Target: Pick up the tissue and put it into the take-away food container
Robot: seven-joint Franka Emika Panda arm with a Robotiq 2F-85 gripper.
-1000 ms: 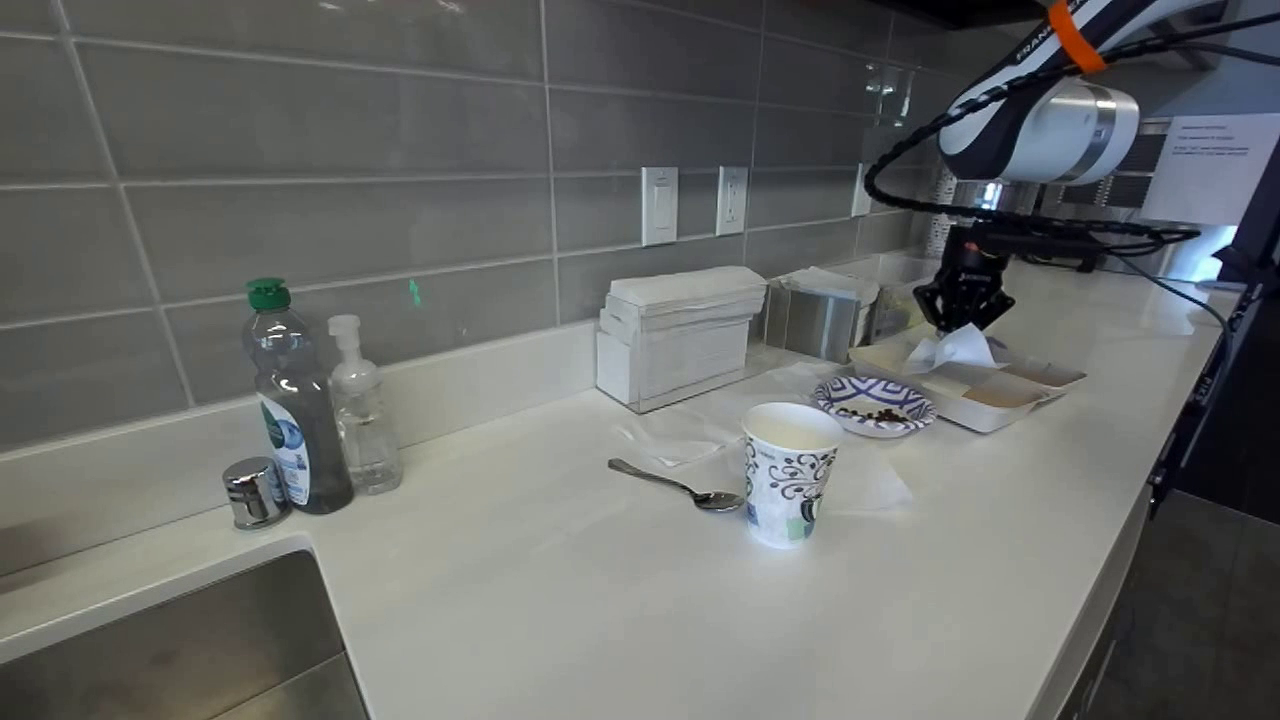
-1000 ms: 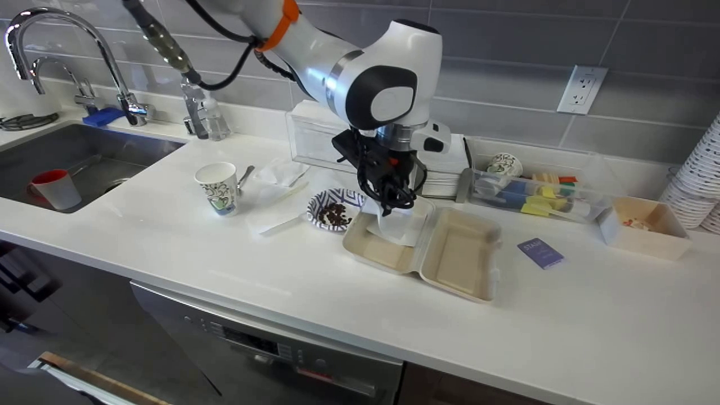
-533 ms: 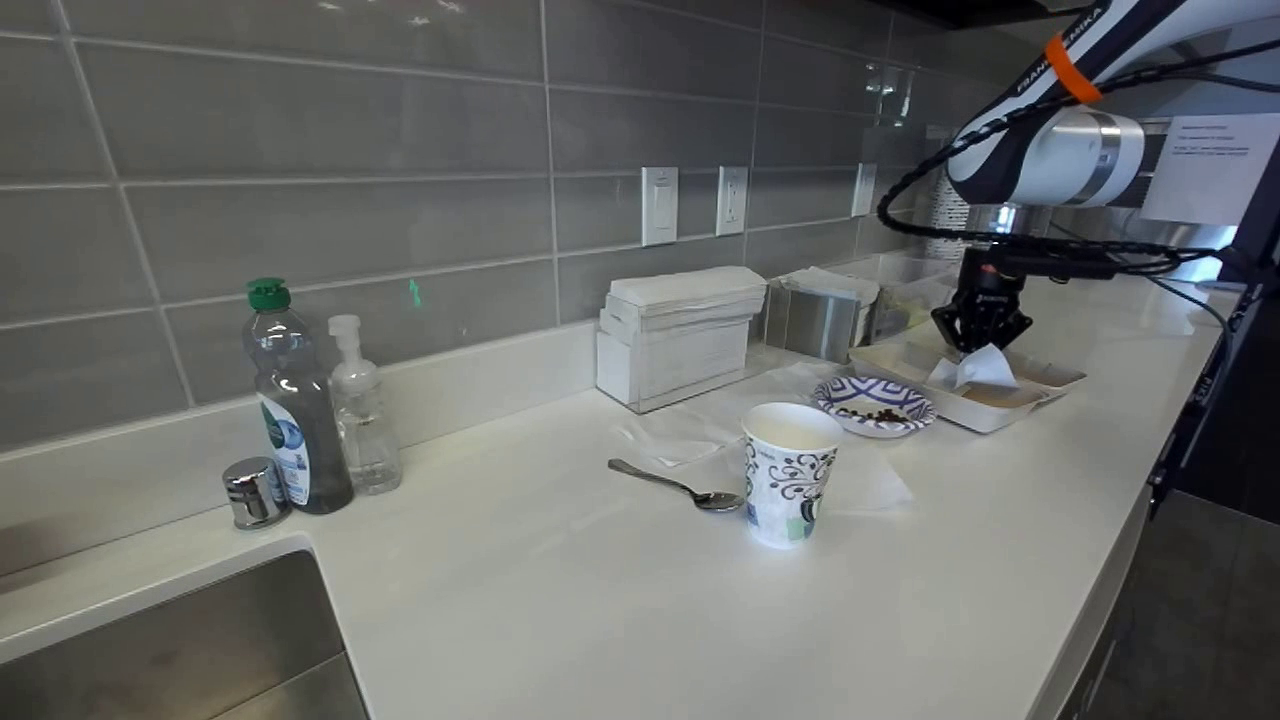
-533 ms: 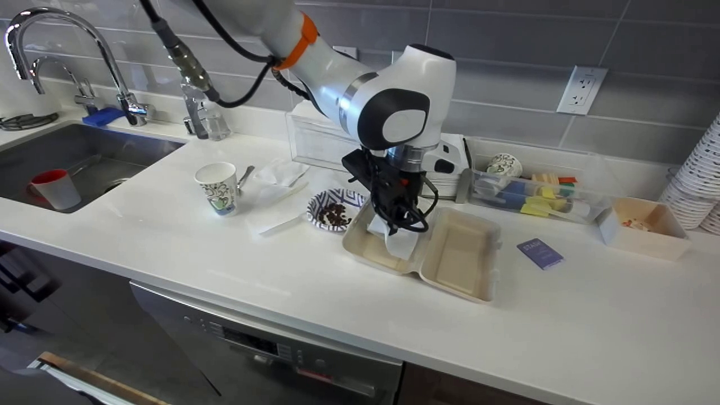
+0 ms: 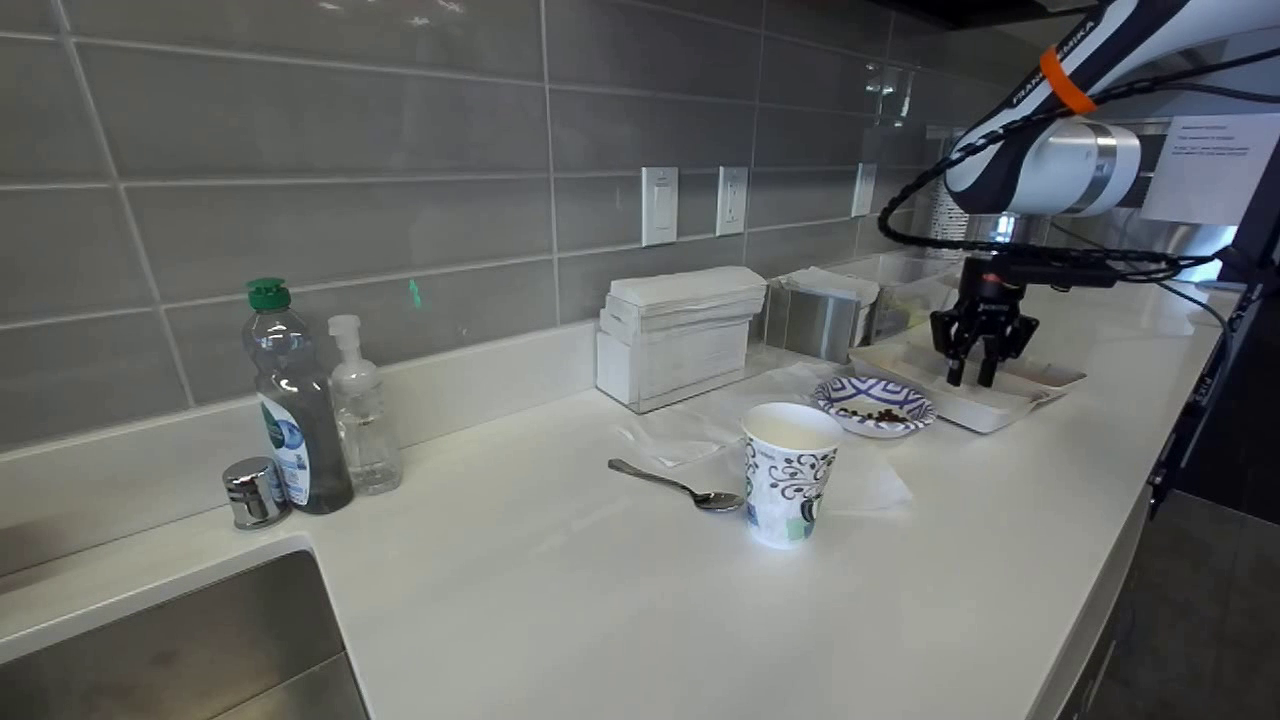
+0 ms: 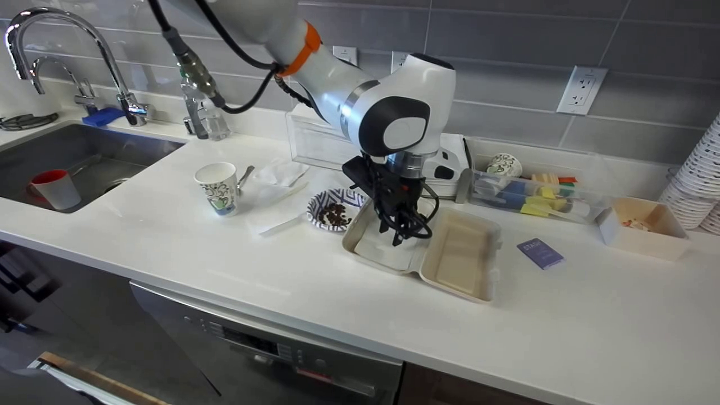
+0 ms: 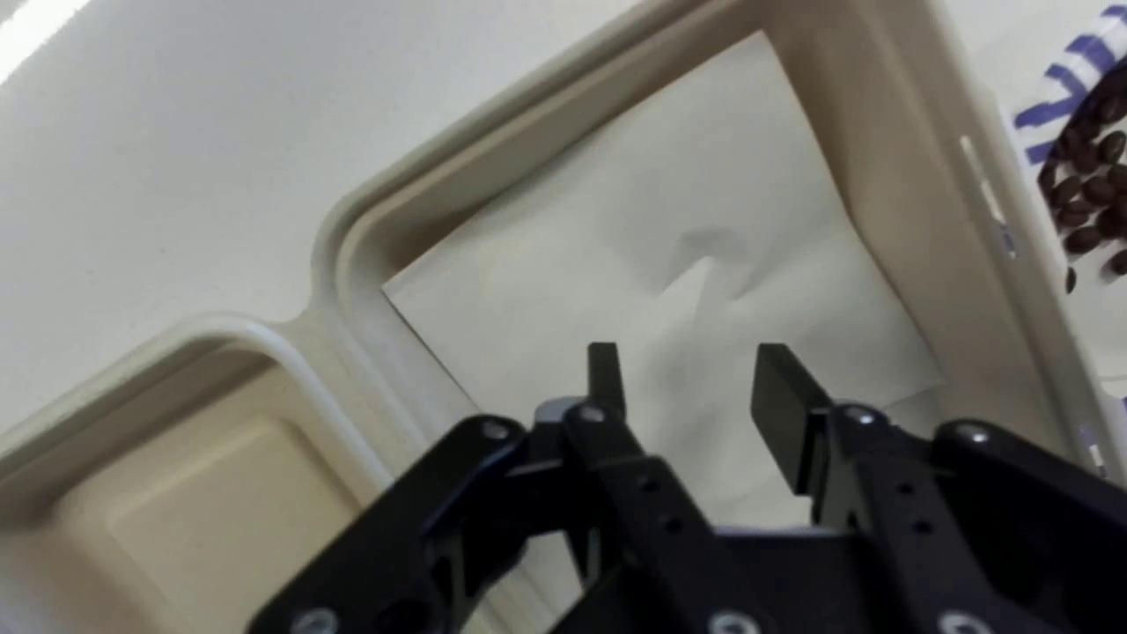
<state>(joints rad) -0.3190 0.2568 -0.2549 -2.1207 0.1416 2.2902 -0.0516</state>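
The tissue point(image 7: 563, 264) lies flat, with a small crease, in one half of the open take-away food container point(image 7: 220, 493). It also shows in an exterior view as a white sheet point(image 6: 377, 250), partly hidden behind the gripper. The beige container shows in both exterior views point(image 5: 985, 415) point(image 6: 464, 253), with its halves folded open side by side. My gripper point(image 7: 687, 352) is open, with a gap between its fingers and nothing held. It points down over the tissue half of the container in both exterior views point(image 5: 971, 378). Whether the fingertips touch the tissue I cannot tell.
A patterned plate point(image 6: 316, 211) of dark beans stands beside the container. A paper cup point(image 6: 216, 188) and a spoon point(image 5: 680, 487) are nearer the sink point(image 6: 129, 140). Behind stand a napkin box point(image 5: 690, 340) and a clear bin point(image 6: 540, 197). A purple packet point(image 6: 540, 253) lies on the counter.
The gripper has moved lower into the container and opened. The tissue, held up in the jaws before, is released and now lies flat in the container.
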